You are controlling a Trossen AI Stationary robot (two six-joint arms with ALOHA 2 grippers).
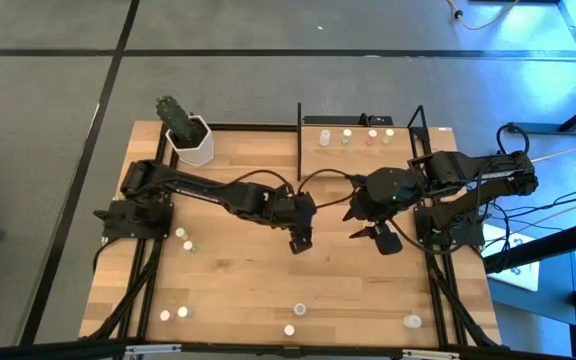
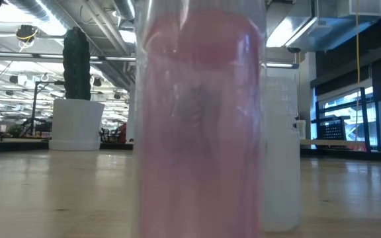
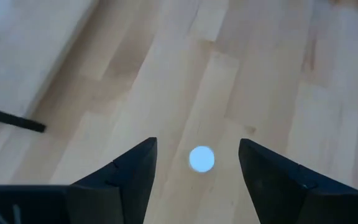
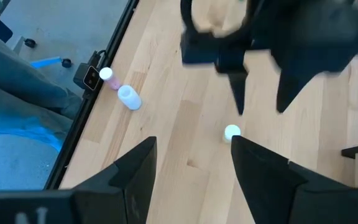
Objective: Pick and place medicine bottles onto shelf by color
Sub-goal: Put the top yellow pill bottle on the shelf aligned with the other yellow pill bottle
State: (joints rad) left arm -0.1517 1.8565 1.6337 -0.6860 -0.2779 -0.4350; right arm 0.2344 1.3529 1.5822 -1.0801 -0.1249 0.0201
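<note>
Nearest the low camera I see a translucent pink-tinted bottle (image 2: 200, 119) filling the view, a whitish one (image 2: 282, 145) just behind it; along the front edge of the pale wooden tabletop (image 1: 238, 290) five small bottles lie scattered (image 1: 299, 310); two more sit near the left arm's base (image 1: 182, 238); mid-table, the left gripper (image 1: 299, 240) hangs with its dark jaws apart over a small white-capped bottle (image 3: 202, 158), not touching it; the right gripper (image 1: 380, 236) hovers just beside, jaws likewise open, holding nothing; farthest back, the light-wood shelf with black uprights (image 1: 360, 150) carries four bottles in a row (image 1: 348, 137); a white hexagonal pot with a cactus (image 1: 190, 138) stands at the far left corner.
</note>
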